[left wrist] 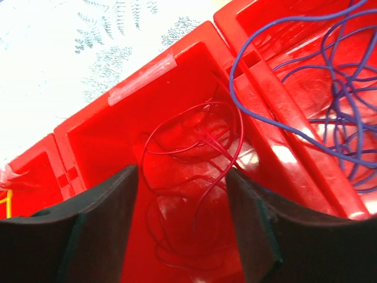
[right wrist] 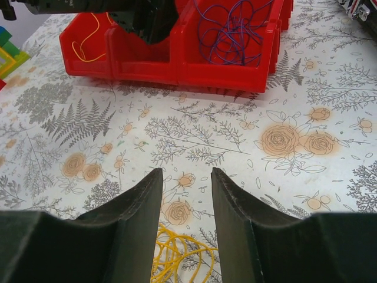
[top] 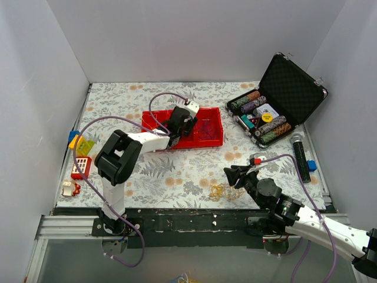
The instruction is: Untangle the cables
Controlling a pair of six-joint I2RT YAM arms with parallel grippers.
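Note:
A red tray (top: 213, 140) with three compartments sits at the table's middle back. My left gripper (top: 177, 127) hangs open over the middle compartment (left wrist: 141, 82), where a thin red wire (left wrist: 200, 141) lies loose between the jaws (left wrist: 182, 183). Purple-blue wires (left wrist: 336, 100) fill the right compartment and also show in the right wrist view (right wrist: 232, 32). One yellow wire (right wrist: 85, 44) lies in the left compartment. A yellow-orange wire bundle (top: 221, 190) lies on the table near the front. My right gripper (top: 235, 175) is open and empty just above it (right wrist: 187, 177), with the bundle (right wrist: 177, 256) under the fingers.
An open black case of poker chips (top: 277, 112) stands at the back right. A black cylinder (top: 300, 156) and a blue block (top: 311, 165) lie at the right edge. Toy blocks (top: 80, 168) lie along the left edge. White walls enclose the table.

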